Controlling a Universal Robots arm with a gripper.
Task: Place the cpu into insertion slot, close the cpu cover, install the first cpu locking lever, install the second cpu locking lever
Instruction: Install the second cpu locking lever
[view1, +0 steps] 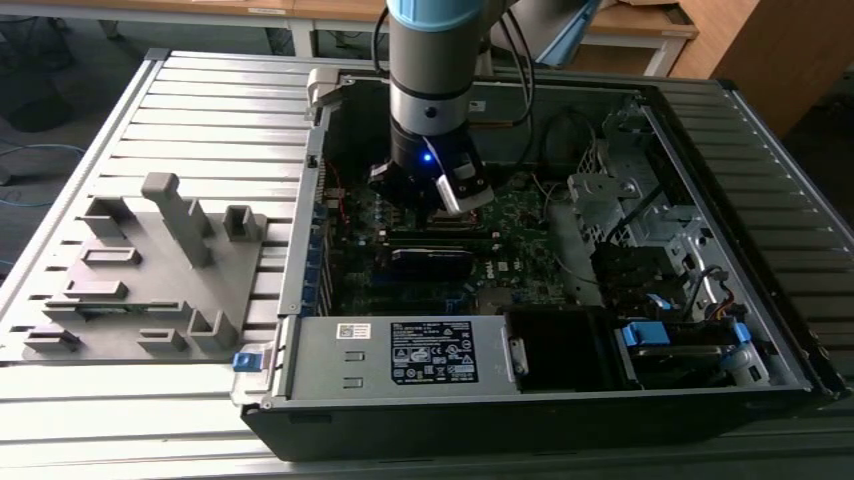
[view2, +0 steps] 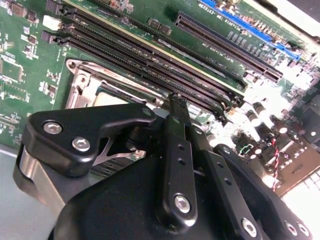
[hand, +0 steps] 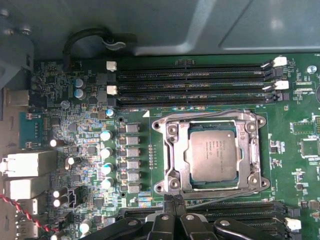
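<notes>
The cpu (hand: 212, 152), a dull grey square chip, lies flat in the insertion slot (hand: 260, 185) on the green motherboard. The cpu cover (hand: 177, 150), a silvery frame plate, lies down around the chip, which shows through its window. My gripper (hand: 173, 200) hovers just beside one edge of the slot, with its black fingers pressed together and nothing between them. In the second wrist view the gripper (view2: 176, 100) tips sit just over the silvery slot frame (view2: 82, 85). In the exterior view the gripper (view1: 451, 212) reaches down into the open computer case over the board's middle.
Long black memory slots (hand: 195, 82) run along both sides of the socket. A row of capacitors (hand: 106, 150) and rear ports stand close by. The power supply box (view1: 400, 355) and drive cage (view1: 641, 210) line the case. A grey fixture plate (view1: 147, 270) lies at the exterior view's left.
</notes>
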